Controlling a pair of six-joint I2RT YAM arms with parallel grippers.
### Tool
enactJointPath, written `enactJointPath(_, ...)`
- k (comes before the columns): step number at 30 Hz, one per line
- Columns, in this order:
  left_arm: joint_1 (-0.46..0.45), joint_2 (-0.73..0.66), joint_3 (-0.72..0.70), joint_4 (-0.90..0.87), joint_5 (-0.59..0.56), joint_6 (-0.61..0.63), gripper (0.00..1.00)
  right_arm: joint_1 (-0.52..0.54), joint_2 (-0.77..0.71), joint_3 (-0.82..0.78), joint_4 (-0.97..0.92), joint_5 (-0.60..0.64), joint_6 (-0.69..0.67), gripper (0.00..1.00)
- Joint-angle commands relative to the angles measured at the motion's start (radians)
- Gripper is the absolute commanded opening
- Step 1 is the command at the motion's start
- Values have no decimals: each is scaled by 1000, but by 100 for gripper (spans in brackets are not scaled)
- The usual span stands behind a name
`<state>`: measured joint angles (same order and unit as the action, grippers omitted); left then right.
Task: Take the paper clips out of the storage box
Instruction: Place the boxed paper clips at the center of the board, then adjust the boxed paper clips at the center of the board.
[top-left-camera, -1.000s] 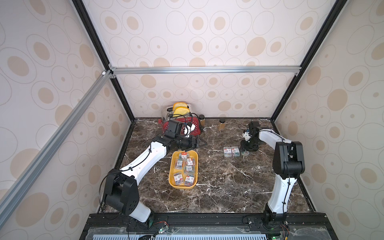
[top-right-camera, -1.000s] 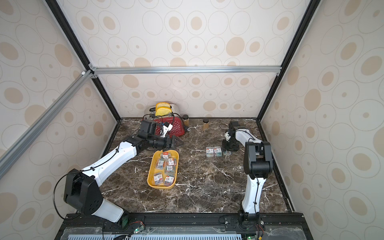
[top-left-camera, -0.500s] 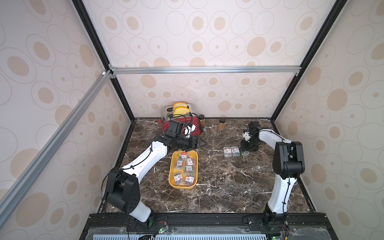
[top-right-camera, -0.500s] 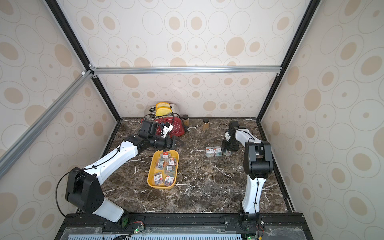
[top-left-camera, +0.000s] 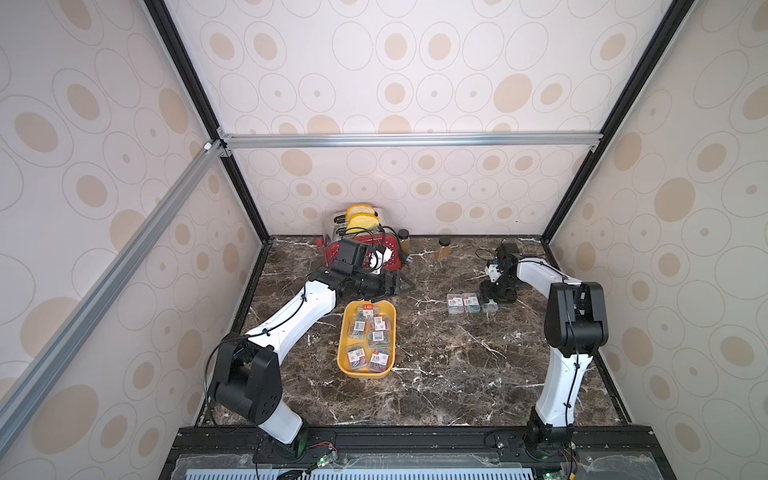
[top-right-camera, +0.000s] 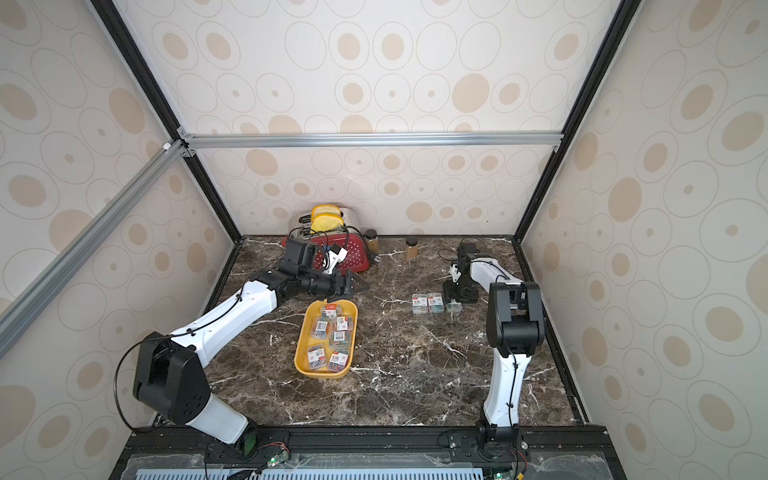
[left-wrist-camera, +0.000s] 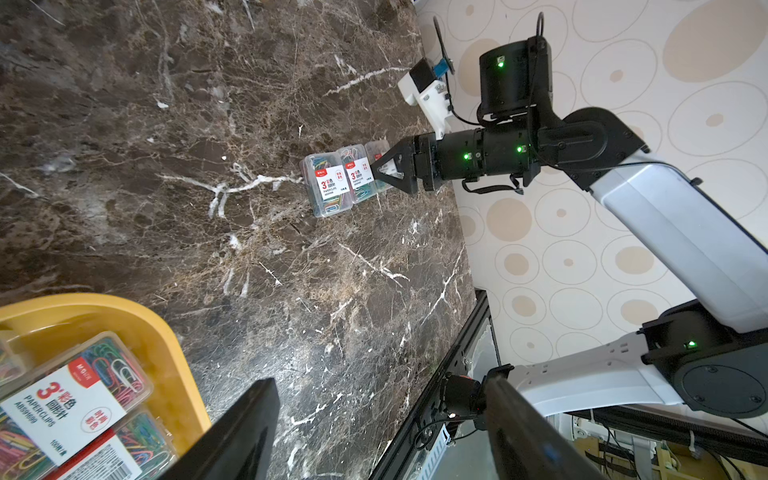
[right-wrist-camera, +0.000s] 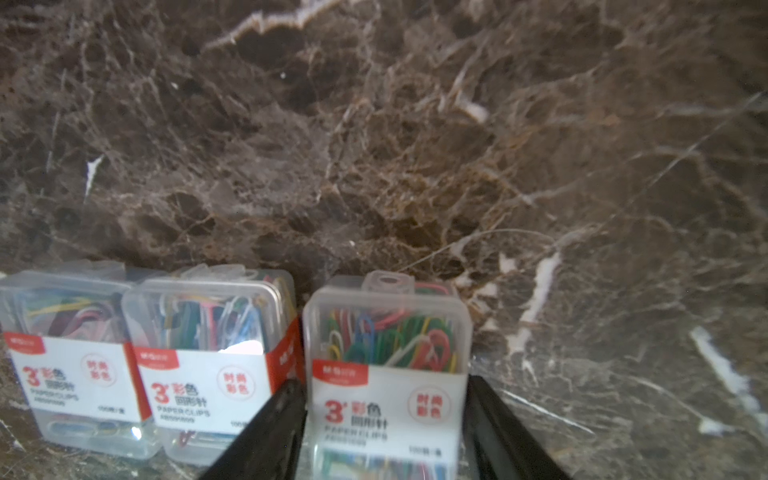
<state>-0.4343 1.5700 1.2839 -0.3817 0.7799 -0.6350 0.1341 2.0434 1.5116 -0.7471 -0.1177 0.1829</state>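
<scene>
The mustard-yellow storage box (top-left-camera: 365, 374) (top-right-camera: 320, 374) (left-wrist-camera: 124, 316) lies left of the table's middle, with several clear cases of paper clips (top-left-camera: 372, 332) (top-right-camera: 332, 332) (left-wrist-camera: 75, 407) inside. My left gripper (top-left-camera: 405, 286) (top-right-camera: 357, 286) (left-wrist-camera: 380, 380) hovers open over the box's far end, empty. Three more cases stand in a row on the marble at the right (top-left-camera: 471, 301) (top-right-camera: 435, 301) (left-wrist-camera: 328, 187). My right gripper (top-left-camera: 490, 301) (top-right-camera: 455, 301) (right-wrist-camera: 384, 386) points down over the rightmost case (right-wrist-camera: 386, 332). Its fingers (right-wrist-camera: 282, 415) flank that case, slightly apart from it, and the case rests on the table.
A red dotted toaster (top-left-camera: 361, 249) with yellow slices stands at the back, just behind my left wrist. Two small brown jars (top-left-camera: 404, 240) (top-left-camera: 444, 248) stand by the back wall. Enclosure walls close in on three sides.
My right gripper's fingers have spread off the rightmost case, which stays on the table. The left arm has hardly moved.
</scene>
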Motion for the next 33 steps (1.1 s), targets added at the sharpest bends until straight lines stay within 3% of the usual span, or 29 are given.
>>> enactJointPath(1, -3, 13, 47, 4, 13, 12, 81, 2, 18, 30, -9, 4, 8, 67)
enactJointPath(20, -3, 9, 50, 9, 30, 19, 81, -43, -86, 48, -45, 43, 20, 68)
enactJointPath(33, -3, -7, 52, -38, 12, 61, 83, -99, -9, 35, -60, 133, 25, 68)
